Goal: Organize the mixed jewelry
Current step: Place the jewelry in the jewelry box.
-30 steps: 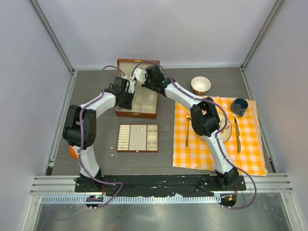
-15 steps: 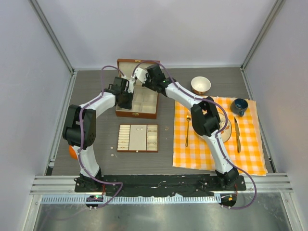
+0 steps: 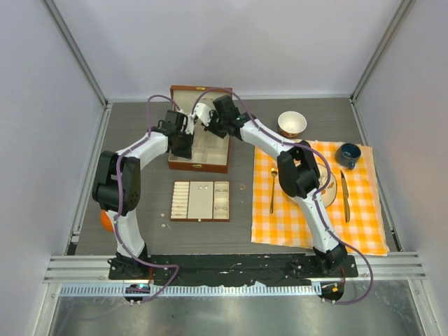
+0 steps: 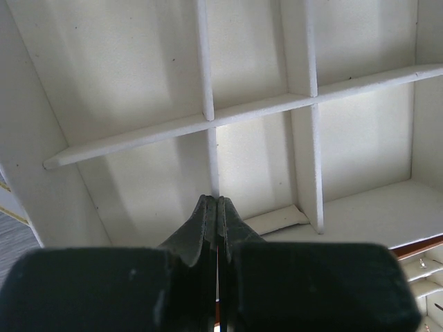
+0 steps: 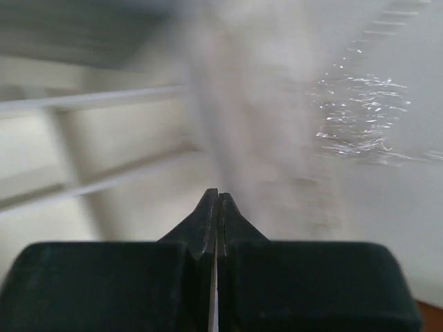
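Black fingertips of my left claw [image 4: 218, 203] are pressed flat together with nothing visible between them. It hangs low over the cream dividers [image 4: 242, 114] of the wooden box [image 3: 198, 167], likely lined up on one cell for a drop or a pick. My right claw [image 5: 217, 196] is pinched closed too, but the view is blurred and I can't tell if a tiny piece is nipped. It is toward the back of the same box, near a glittery tangle [image 5: 356, 114], maybe the chain. Further out, the mixed jewelry [image 3: 242, 187] shows as a ring-like piece just right of the tray [image 3: 201, 204] and specks [image 3: 166, 225] to its left. Sorting is unfinished, I judge.
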`<state>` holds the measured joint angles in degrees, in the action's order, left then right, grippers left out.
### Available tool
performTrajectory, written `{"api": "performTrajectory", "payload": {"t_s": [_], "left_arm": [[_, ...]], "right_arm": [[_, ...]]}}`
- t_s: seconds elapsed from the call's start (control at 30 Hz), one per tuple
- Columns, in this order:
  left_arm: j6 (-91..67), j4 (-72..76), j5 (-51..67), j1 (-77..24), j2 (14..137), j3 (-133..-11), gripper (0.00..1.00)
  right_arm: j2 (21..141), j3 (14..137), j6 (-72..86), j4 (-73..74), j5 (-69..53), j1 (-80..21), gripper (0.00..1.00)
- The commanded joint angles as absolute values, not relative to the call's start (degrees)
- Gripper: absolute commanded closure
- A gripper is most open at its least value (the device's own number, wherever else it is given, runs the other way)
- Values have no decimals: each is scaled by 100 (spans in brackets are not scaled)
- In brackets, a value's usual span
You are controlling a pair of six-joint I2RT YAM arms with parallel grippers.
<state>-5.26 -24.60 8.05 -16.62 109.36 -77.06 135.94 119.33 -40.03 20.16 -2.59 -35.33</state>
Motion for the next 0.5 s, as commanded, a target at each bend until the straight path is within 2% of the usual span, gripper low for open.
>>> {"api": "performTrajectory", "payload": {"t_s": [0.0, 0.27, 0.47], "left_arm": [[-545, -2127, 800, -1644, 11276, -7787, 100], [-563, -2136, 817, -1644, 11285, -7787, 100], [-563, -2083, 861, -1644, 11241, -7735, 100]], "right_arm": [[13852, 11733, -3480, 3278, -2382, -4219, 99], [13878, 11733, -3498, 3296, -2347, -4263, 99], [13677, 11874, -3472, 3252, -1891, -4228, 99]]}}
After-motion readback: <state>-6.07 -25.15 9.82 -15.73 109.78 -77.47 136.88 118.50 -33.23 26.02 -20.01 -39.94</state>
